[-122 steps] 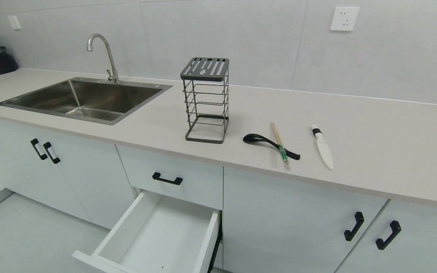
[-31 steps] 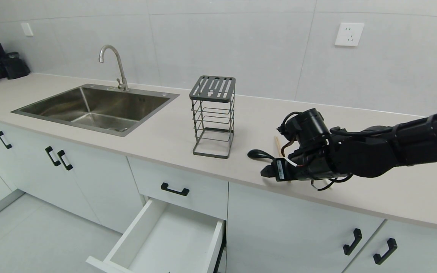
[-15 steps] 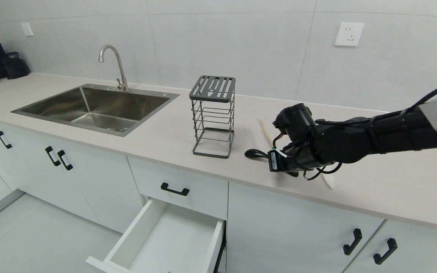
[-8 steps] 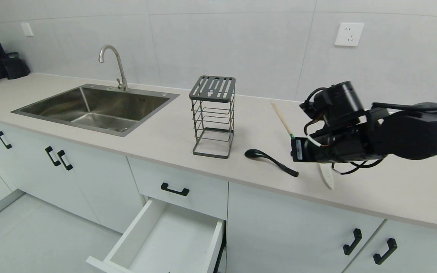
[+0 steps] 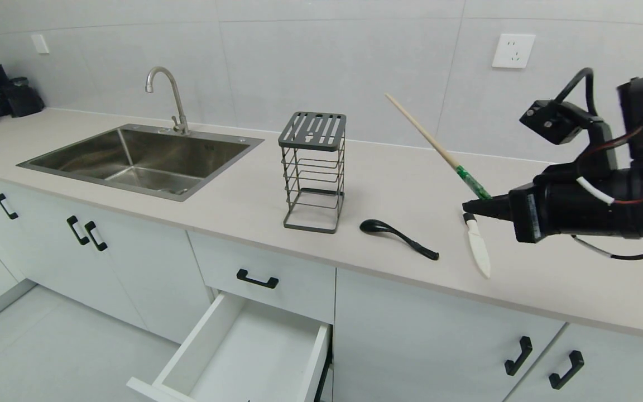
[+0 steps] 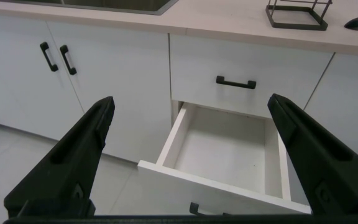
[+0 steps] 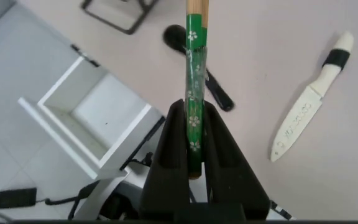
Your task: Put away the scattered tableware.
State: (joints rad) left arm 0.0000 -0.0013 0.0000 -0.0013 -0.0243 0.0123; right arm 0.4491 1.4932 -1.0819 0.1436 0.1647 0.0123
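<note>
Pale kitchen surface (image 5: 232, 206), steel sink (image 5: 143, 156) at its left end. Right tool (image 5: 473, 207) in the air above it, clamped on wooden chopsticks w/ green patterned ends (image 5: 427, 137), tips angled up twd the wall. On the surface nearby: white knife w/ black band (image 5: 478, 248), then black plastic spoon (image 5: 397, 234), both flat. Left tool (image 6: 191, 102) spread wide, low, facing open white drawer (image 6: 222, 149).

Black right pincer (image 5: 473, 206) and arm (image 5: 595, 215) carry white and black cables (image 5: 590, 188).
</note>
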